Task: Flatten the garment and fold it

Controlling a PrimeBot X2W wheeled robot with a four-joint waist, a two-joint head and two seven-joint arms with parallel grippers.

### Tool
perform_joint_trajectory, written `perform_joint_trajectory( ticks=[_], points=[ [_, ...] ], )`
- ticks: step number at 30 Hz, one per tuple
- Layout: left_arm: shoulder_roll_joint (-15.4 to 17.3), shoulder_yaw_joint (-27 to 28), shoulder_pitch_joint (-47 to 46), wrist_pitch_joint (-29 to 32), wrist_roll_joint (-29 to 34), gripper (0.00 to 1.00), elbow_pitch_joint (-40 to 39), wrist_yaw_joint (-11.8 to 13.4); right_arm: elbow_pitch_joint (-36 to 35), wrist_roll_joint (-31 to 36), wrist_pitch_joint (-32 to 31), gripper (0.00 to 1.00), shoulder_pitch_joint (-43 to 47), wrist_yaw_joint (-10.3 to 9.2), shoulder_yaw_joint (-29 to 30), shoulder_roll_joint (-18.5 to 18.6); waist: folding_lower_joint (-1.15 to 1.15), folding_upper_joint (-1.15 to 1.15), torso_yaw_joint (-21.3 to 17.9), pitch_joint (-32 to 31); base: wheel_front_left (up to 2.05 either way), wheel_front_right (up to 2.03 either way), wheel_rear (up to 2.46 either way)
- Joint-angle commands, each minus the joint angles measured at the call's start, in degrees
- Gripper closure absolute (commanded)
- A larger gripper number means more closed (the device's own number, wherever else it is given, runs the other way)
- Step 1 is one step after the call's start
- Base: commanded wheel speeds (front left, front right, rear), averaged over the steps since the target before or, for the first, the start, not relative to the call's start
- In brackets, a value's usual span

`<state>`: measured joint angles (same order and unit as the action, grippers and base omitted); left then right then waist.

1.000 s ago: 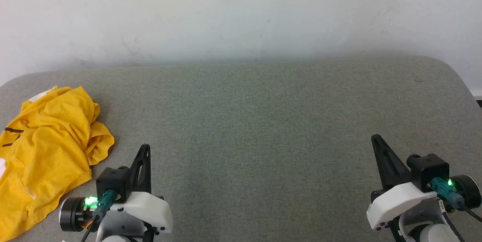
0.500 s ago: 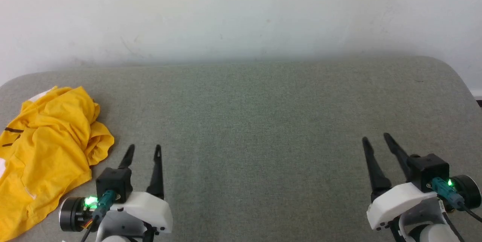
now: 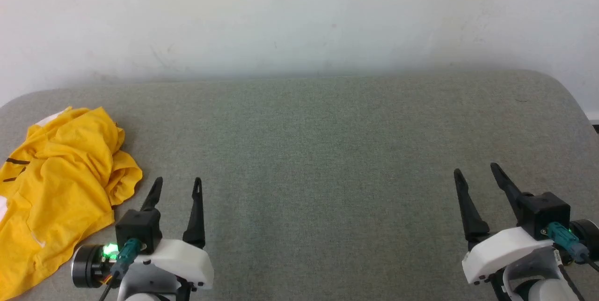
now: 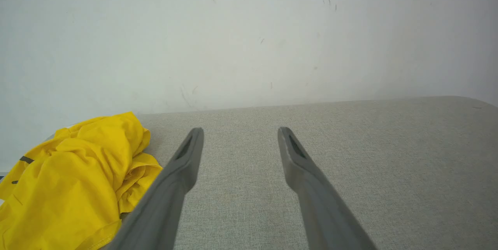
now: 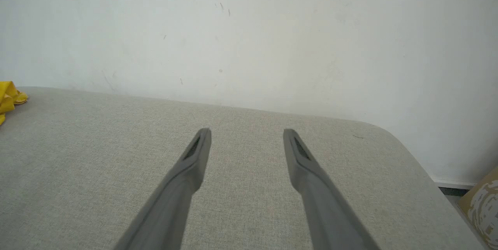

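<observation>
Left claw: fingers spread, nothing between them; sits at near left over the surface. Right claw: fingers spread as well, empty; near right, well apart from the left one. Garment: bright yellow, crumpled in a heap at the left edge of the grey fabric surface, just beside the left claw and apart from its fingers. Short black stripes and a white patch show. Pale wall behind the far edge.

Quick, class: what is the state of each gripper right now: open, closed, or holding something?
Left gripper: open, holding nothing; the yellow T-shirt lies apart, to its left.
Right gripper: open, holding nothing.
</observation>
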<state>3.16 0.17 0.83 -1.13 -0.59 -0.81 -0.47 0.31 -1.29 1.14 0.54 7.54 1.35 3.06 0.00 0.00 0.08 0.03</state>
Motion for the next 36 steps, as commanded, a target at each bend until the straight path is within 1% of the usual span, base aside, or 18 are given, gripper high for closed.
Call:
perform_joint_trajectory(
  ticks=[1,20,29,36],
  points=[
    [0.0,0.2,0.9,-0.6,-0.6,0.0,-0.4,-0.4,-0.1,-0.5,0.6,0.0,0.5,-0.01,0.3,0.0,0.0,0.0,0.0,0.0,0.0,0.0,0.0],
    [-0.1,0.7,2.2,-2.9,-2.3,0.0,-1.8,-0.6,-0.2,-1.9,2.9,0.0,1.3,-0.01,2.5,-0.1,0.0,0.0,0.7,0.2,0.0,0.0,0.0],
    [-0.1,0.9,2.8,-3.9,-3.1,0.0,-2.4,-0.4,0.0,-2.3,3.9,0.0,1.7,-0.02,3.3,-0.1,0.0,0.0,1.9,0.2,0.0,0.0,0.0],
    [-0.1,1.1,3.3,-4.8,-3.8,0.0,-3.0,-0.1,0.1,-2.6,4.8,0.0,2.0,-0.02,3.6,-0.1,0.0,0.0,3.6,0.2,0.0,0.0,0.0]
  ],
)
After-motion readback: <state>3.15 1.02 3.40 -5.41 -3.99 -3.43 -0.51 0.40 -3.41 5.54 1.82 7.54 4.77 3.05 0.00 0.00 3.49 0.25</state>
